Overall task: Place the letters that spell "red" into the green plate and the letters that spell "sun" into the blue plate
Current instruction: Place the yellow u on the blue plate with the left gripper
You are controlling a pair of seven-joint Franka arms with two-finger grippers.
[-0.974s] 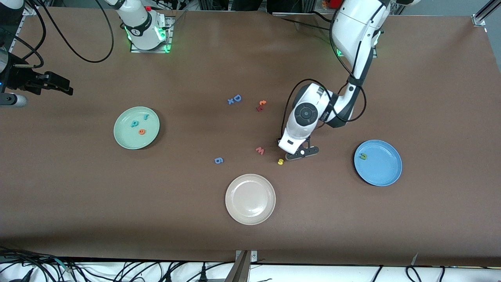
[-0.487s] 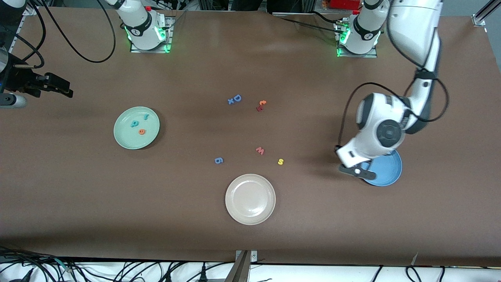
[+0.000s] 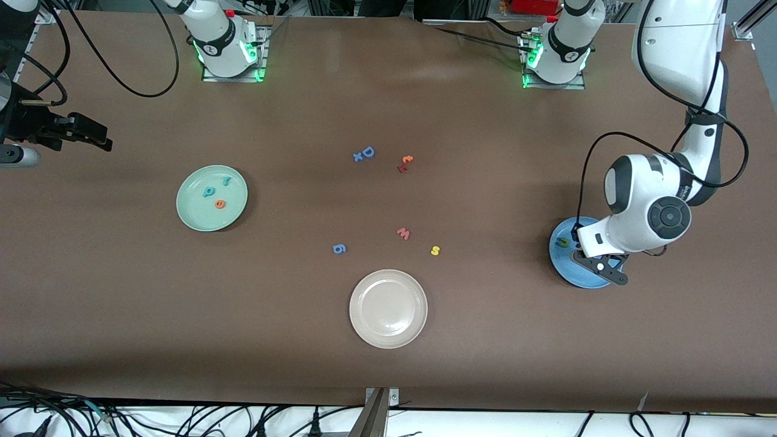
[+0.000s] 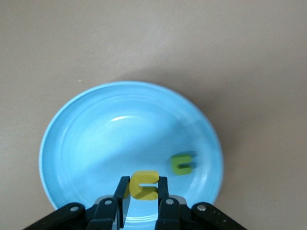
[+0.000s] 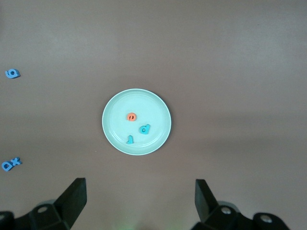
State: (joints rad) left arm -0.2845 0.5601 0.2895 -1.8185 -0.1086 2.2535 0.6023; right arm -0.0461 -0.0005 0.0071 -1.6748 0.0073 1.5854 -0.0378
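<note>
Left arm holds a letter over the blue plate; right arm waits.

The brown table has wide bare room. The green plate holds "r", "d", "e". The left gripper pinches the yellow "u" above the blue plate, near its rim, beside the green "n". The right gripper is spread wide. The yellow "s" lies on the table.

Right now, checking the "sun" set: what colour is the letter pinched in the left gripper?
Yellow letter, clearest in the left wrist view.

Three letters lie in the plate toward the right arm's end.
</note>
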